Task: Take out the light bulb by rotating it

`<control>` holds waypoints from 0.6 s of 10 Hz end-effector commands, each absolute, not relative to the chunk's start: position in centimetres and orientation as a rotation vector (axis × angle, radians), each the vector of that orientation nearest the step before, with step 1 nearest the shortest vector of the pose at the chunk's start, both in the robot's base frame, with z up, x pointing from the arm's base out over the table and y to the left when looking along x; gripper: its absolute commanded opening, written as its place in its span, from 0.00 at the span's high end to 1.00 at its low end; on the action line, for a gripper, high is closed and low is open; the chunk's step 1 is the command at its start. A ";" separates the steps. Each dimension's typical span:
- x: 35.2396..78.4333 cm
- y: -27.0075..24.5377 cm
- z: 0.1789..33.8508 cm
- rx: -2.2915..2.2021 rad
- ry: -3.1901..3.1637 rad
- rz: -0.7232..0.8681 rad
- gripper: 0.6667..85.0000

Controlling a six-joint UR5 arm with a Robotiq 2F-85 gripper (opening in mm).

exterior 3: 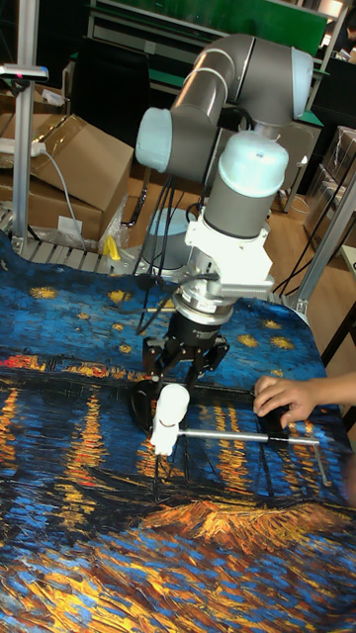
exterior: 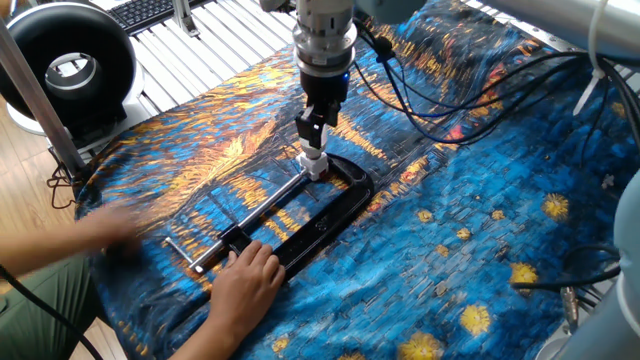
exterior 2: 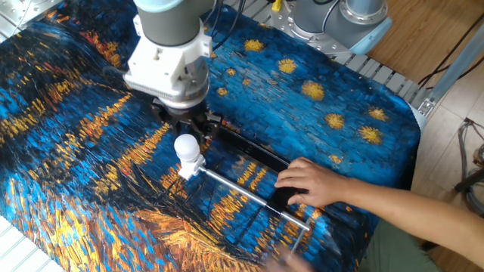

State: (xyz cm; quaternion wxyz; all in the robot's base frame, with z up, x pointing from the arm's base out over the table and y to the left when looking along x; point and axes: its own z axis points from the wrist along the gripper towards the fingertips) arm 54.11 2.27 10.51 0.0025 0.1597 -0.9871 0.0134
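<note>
Clearly the light bulb is not out yet: it stands upright at the far end of a black clamp lying on the starry-night cloth that covers the table. Its neck runs down into a small white socket pinned by the clamp's silver screw rod.

The gripper sits above and slightly beyond the globe. In the tall fixed view its fingers look spread and apart from the bulb, so it seems to be gripping nothing, though from the first fixed view its tips appear very close to the globe.

A person's hand presses on the near end of the clamp, and a second, blurred hand moves at the left.

Risks, as I judge them:
- If the gripper closes off-centre on the round frosted glass, it could slip and turn without the bulb following.
- Too hard a squeeze might crack the globe.
- If the hand eases off, the clamp could swing with the twist instead of the thread loosening.
</note>
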 end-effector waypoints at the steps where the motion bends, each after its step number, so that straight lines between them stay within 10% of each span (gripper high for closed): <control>1: 53.2 2.0 11.9 0.407 -3.112 0.025 0.36; 6: 50.9 2.0 13.6 0.333 -3.103 -0.007 0.36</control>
